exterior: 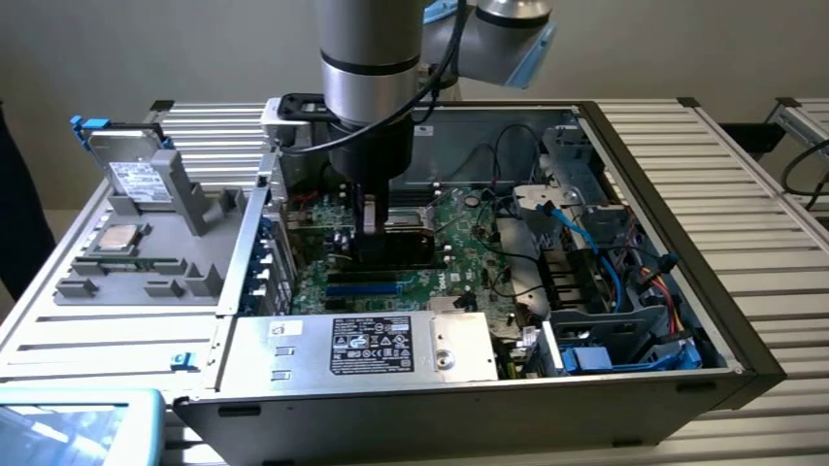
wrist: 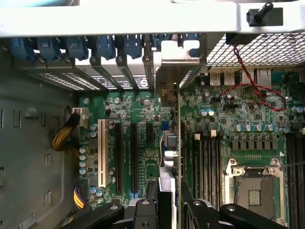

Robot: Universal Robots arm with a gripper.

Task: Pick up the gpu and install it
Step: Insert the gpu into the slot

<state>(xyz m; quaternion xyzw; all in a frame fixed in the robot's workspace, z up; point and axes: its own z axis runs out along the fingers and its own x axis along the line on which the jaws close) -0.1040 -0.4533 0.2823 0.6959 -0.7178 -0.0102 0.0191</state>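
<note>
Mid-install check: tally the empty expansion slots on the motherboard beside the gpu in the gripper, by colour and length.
White long slot: 1
Black long slots: 2
Black short slot: 1
Blue long slot: 1
Total: 5, all to one side of the gpu, which the gripper holds edge-on above the board.

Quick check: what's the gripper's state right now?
The gripper is closed on the gpu, holding it edge-on over the motherboard.

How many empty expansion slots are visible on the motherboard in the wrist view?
5, side by side: one long white slot, a first long black slot, a second long black slot, one short black slot, and one long blue slot nearest the gpu. More may be hidden under the gpu.
</note>
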